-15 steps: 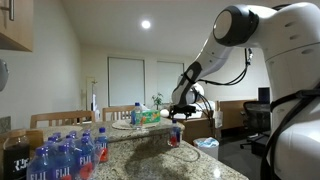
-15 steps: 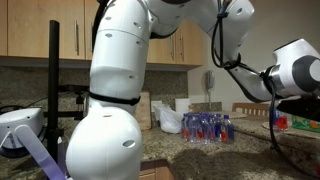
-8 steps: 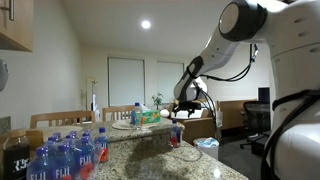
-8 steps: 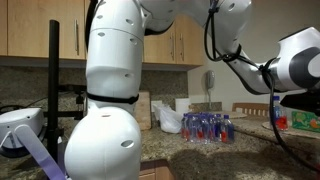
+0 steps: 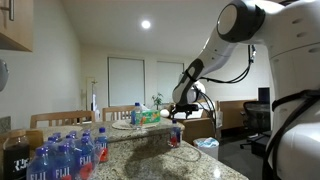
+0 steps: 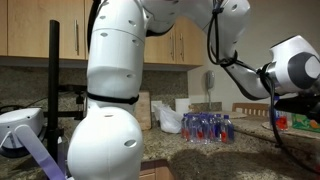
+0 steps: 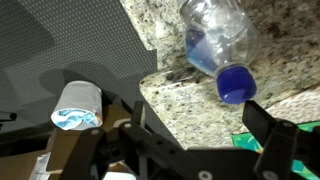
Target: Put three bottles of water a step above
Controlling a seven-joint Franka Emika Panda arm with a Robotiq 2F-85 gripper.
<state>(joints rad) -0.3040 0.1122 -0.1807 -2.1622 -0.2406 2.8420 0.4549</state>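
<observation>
1. Bottles standing alone: two. One stands by the green box on the raised ledge. The other bottle of water (image 5: 175,135) stands upright at the far end of the granite tabletop (image 5: 140,158). The wrist view shows it from above (image 7: 215,40), clear-bodied, with its blue cap nearest the lens. It stands on the lower level of the granite.
2. Bottles grouped: a cluster of bottles (image 5: 62,155) with blue caps and blue-and-red labels stands at the near end of the tabletop. At least six caps show, but the full count cannot be told. In an exterior view the cluster (image 6: 210,127) looks tightly packed together.
3. Pincer: one (image 5: 182,108). Its jaws are spread wide and it holds nothing. In an exterior view it hangs just above one of the lone bottles. In the wrist view (image 7: 205,125) the bottle lies clear of both fingers, with no contact.
4. Containers: two.
   - One round bin (image 7: 78,105) sits below the tabletop's corner, lined with something light and crumpled. Its contents cannot be made out.
   - One white plastic bag (image 6: 168,120) sits just beside the cluster. Its contents are hidden.
</observation>
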